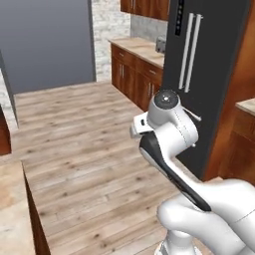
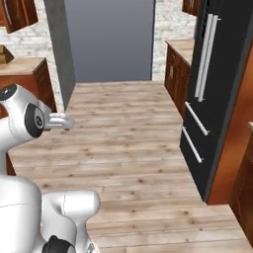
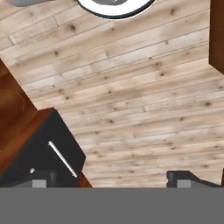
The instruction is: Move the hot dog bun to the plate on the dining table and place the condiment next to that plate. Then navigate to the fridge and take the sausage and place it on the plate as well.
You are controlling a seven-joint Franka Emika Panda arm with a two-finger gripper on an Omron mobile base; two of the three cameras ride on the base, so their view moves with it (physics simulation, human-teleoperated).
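Note:
The fridge [image 1: 209, 74] stands tall and dark at the right, with long silver bar handles and a column of small lit icons; its doors are shut. The same fridge [image 2: 212, 99] lines the right side of the right base view, and the fridge [image 3: 43, 157] fills a lower-left corner of the hand view. My gripper [image 3: 113, 181] hangs open over bare wood floor with nothing between its fingertips. A beige-topped, brown-sided corner at lower left looks like the dining table [image 1: 10, 214]. The hot dog bun, the plate, the condiment and the sausage are out of view.
Wooden base cabinets with a beige counter [image 1: 139, 60] run along the back, left of the fridge, with a grey appliance [image 1: 160, 45] on top. A tall grey wall panel [image 1: 50, 40] stands at the back left. Plank floor [image 2: 128, 133] stretches between me and the fridge.

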